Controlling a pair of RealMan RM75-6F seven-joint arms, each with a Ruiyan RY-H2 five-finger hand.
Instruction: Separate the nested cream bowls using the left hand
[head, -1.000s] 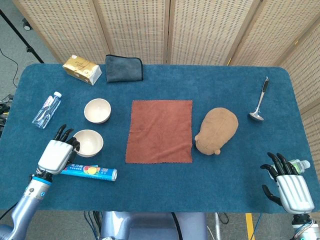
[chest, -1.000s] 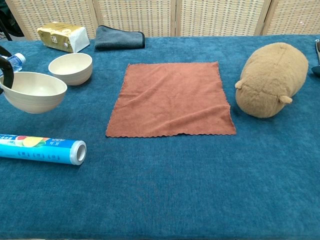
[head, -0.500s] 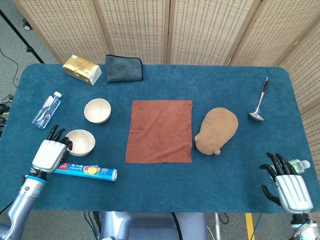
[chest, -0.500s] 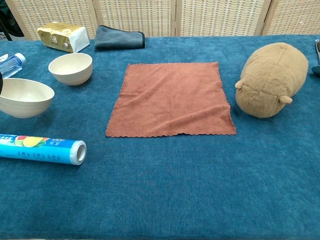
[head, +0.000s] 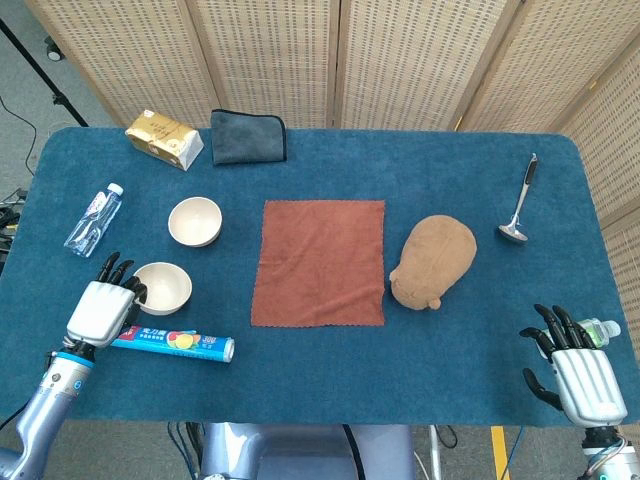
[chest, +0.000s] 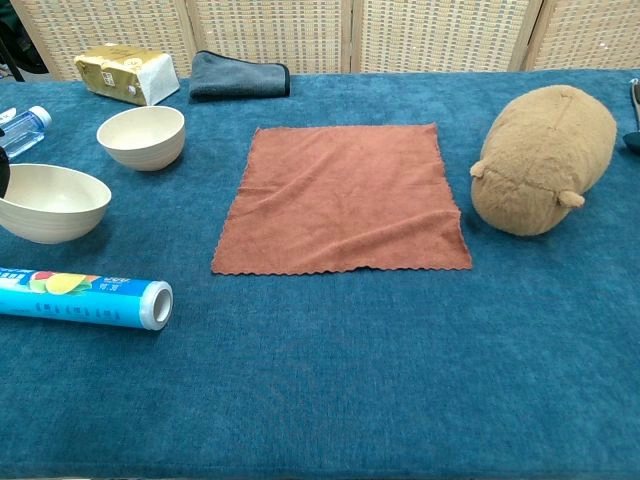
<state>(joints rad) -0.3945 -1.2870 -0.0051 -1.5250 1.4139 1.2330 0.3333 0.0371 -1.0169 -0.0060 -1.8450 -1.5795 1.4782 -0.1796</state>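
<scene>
Two cream bowls apart at a blue-covered bench, left of a rust-red cloth.

At the near left, left hand beside the near cream bowl, dark fingertips gripping its left rim. Bowl upright just above the bench, just beyond a blue foil roll. Far cream bowl upright and well apart from the first, right of a water bottle. Farther back, tissue pack and folded grey cloth. Right of the red cloth, brown plush toy and a metal ladle. At the near right corner, right hand empty, fingers spread.
</scene>
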